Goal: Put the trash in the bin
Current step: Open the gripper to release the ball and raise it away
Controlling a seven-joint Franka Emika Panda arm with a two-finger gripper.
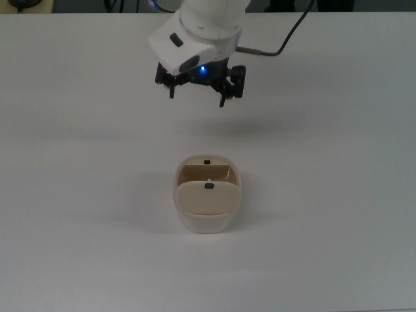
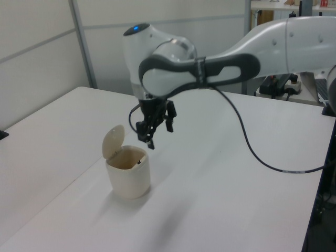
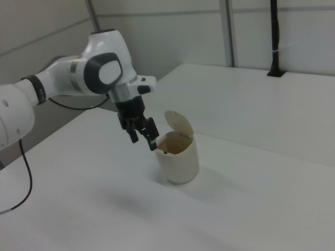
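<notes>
The beige bin [image 1: 207,214] stands on the white table with its flap lid [image 2: 113,142] tipped up. Its mouth shows brown inside, and a small dark knob sits on the flap. The trash is hidden in every view. My gripper [image 1: 197,98] hangs open and empty in the air, well clear of the bin toward the top view's upper edge. In the left view the gripper [image 2: 159,136] is above and right of the bin [image 2: 128,178]. In the right view the gripper [image 3: 143,142] sits just left of the bin [image 3: 180,162] and its raised lid [image 3: 179,124].
A black cable [image 1: 296,29] runs from the wrist off toward the top view's upper right. The white table [image 1: 338,195] spreads wide around the bin. A black post [image 3: 274,36] stands at the far table edge in the right view.
</notes>
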